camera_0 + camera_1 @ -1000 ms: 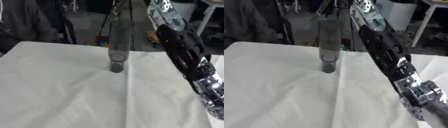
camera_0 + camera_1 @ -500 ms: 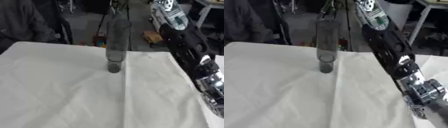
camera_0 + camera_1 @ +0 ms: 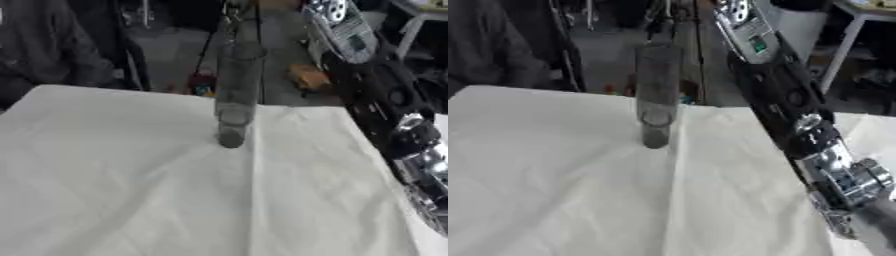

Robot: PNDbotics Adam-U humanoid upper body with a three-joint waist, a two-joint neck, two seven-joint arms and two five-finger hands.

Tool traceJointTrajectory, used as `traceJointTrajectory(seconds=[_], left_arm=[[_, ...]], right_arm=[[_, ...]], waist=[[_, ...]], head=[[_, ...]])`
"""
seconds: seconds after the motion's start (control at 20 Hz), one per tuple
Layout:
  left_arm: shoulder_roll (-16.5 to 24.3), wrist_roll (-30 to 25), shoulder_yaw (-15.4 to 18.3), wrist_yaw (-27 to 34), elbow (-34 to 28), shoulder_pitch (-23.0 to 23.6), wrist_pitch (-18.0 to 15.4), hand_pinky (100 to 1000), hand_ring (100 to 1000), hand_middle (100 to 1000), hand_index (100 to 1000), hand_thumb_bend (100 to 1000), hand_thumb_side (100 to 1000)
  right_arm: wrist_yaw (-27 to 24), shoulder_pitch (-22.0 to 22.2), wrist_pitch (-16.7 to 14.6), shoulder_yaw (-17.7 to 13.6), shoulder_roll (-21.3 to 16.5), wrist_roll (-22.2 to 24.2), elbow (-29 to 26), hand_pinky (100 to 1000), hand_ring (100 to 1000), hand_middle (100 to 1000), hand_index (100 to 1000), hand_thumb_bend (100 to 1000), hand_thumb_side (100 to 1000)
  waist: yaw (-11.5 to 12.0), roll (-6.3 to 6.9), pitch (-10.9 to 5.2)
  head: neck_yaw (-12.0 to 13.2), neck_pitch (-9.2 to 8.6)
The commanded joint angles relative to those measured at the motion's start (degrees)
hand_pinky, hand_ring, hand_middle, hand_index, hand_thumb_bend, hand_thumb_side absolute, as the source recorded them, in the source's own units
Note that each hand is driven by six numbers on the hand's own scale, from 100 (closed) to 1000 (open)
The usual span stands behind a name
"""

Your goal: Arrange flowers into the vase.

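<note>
A tall, narrow vase (image 3: 236, 95) of clear grey-tinted glass is standing upright on the desk (image 3: 122, 190), near the far edge and a little left of a long crease in the white cloth (image 3: 553, 200) that is covering the whole surface. Through the glass a paler band is showing low in the tube, perhaps a little water, though I cannot tell for sure; its thick base is looking darker and is resting on the cloth. At the vase's mouth, thin dark lines are rising toward the top of the view, but they are blending with the clutter behind, so I cannot tell whether they are stems sitting in the vase or background objects. No flower head is showing clearly. The robot's right arm (image 3: 785, 100), black with silver joints, is reaching diagonally from the lower right up past the vase toward the top of the frame, passing just to the right of the vase without touching it. Its hand is lying beyond the upper edge, and the left hand is showing in neither view, so I cannot tell how either is held.
</note>
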Motion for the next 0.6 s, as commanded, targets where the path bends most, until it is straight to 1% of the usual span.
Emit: traceJointTrajectory(seconds=[0.05, 0.3, 0.6], left_arm=[[0.7, 0.2, 0.6, -0.2, -1.2, -0.4, -0.1, 683, 643, 619, 816, 373, 159], [0.7, 0.3, 0.7, -0.1, -1.2, -0.3, -0.1, 682, 642, 619, 816, 374, 160], [0.7, 0.3, 0.7, -0.2, -1.3, -0.2, -0.1, 682, 642, 618, 816, 375, 160]], right_arm=[[3.6, -0.8, -0.8, -0.3, -2.3, -0.1, 0.6, 100, 170, 100, 205, 100, 857], [8.2, -0.3, -1.1, -0.2, -2.0, -0.4, 2.1, 100, 171, 100, 202, 100, 862], [10.1, 0.3, -1.5, 0.2, -1.6, 0.7, 4.3, 100, 173, 100, 198, 100, 879]], waist=[[-0.2, 0.3, -0.52], [-0.6, 0.17, -0.28], [-0.6, 0.11, -0.28]], head=[[0.0, -0.42], [0.3, -0.24], [0.4, -0.29]])
